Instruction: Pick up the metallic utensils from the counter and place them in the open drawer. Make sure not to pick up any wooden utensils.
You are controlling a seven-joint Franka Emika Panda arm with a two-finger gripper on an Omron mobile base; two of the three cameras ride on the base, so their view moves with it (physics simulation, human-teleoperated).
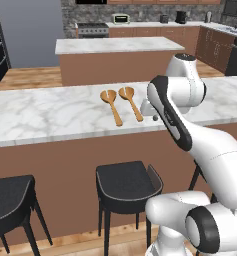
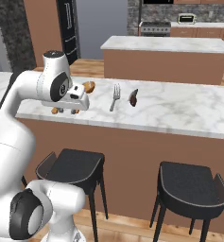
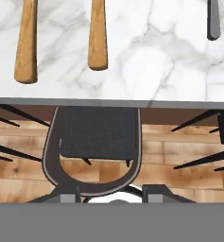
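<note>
Two wooden utensils, light-brown spoons (image 1: 110,104) (image 1: 130,101), lie side by side on the marble counter (image 1: 45,115). To their right lie the metallic utensils: a silver fork (image 2: 115,97) and a dark spoon-like piece (image 2: 133,97). My gripper (image 3: 111,196) hangs over the counter's front edge, pointing down, open with nothing between its fingertips (image 3: 70,195). In the hand view the two wooden handles (image 3: 27,45) (image 3: 98,38) are at the top left and the fork's grey handle end (image 3: 212,21) is at the top right. The open drawer is out of view.
Black stools (image 1: 127,182) (image 2: 191,184) stand under the counter's overhang, and one (image 3: 99,132) is straight below the hand. A second island (image 1: 115,46) lies beyond the counter. My own arm hides the fork in the left base view.
</note>
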